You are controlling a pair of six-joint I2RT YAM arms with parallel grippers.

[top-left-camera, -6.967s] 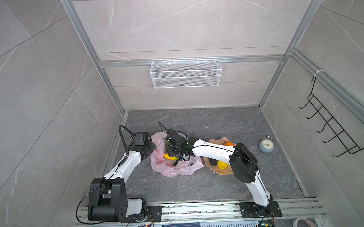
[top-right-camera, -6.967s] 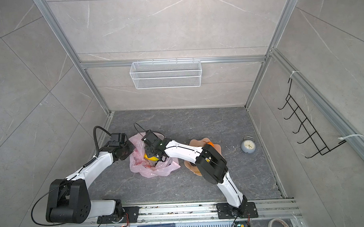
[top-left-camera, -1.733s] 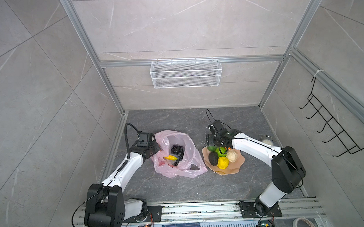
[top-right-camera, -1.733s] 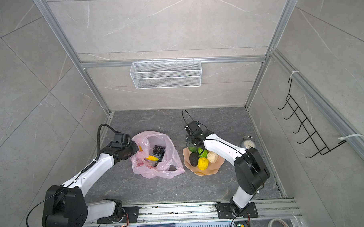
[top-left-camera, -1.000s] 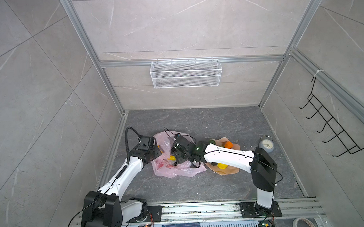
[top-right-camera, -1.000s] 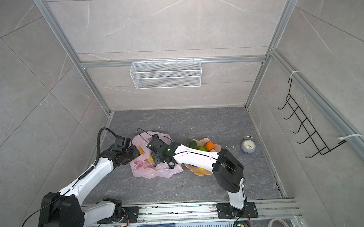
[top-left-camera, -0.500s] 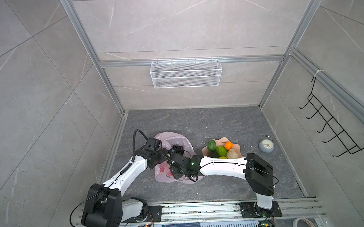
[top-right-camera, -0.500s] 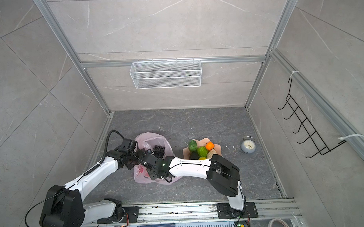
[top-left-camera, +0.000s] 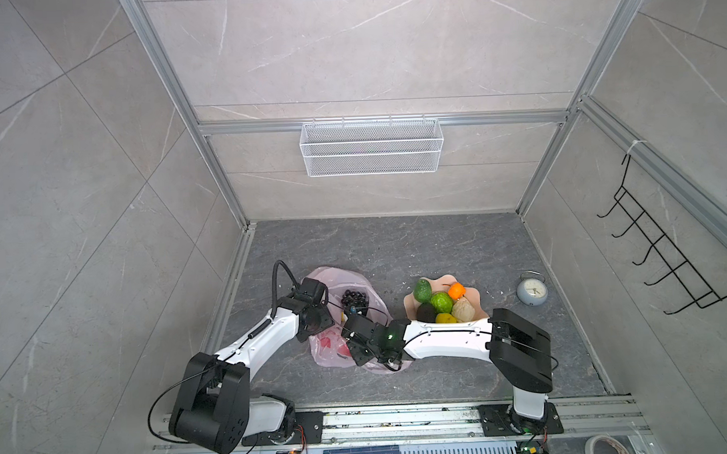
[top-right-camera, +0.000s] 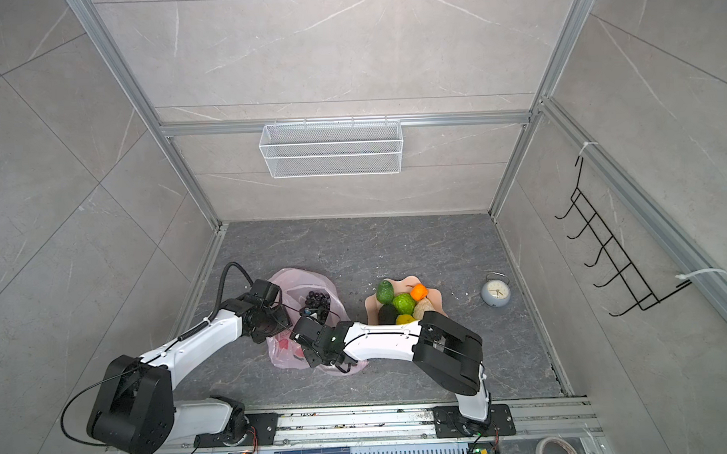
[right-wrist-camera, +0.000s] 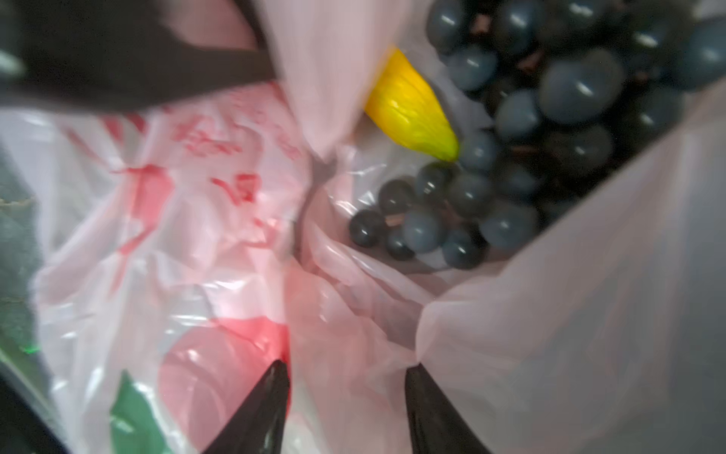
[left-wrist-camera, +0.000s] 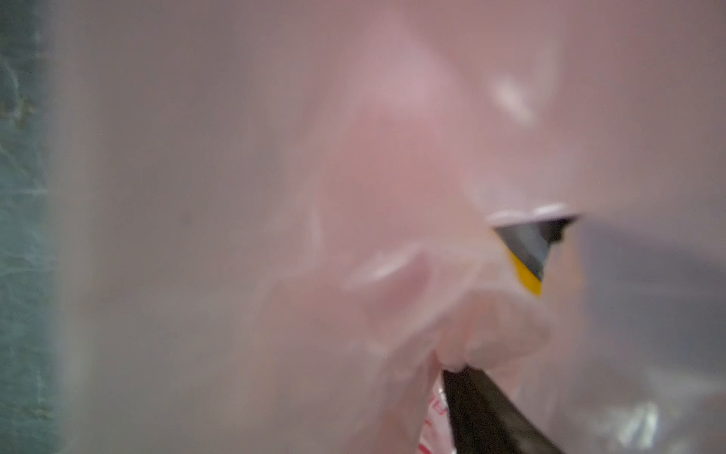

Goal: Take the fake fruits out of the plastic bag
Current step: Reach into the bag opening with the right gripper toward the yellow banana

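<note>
Grey tiled walls (top-left-camera: 102, 170) enclose a dark stone floor (top-left-camera: 395, 243), a white wire basket (top-left-camera: 371, 153) hanging behind.

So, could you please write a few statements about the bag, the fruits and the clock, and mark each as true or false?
1. The grape bunch lies inside the plastic bag. True.
2. The orange is in the plastic bag. False: it sits on the plate with the other fruits, apart from the bag.
3. In the right wrist view, a yellow banana tip shows beside the grapes in the bag. True.
4. The clock lies on the plate. False: it stands on the floor to the right of the plate, not touching it.
</note>
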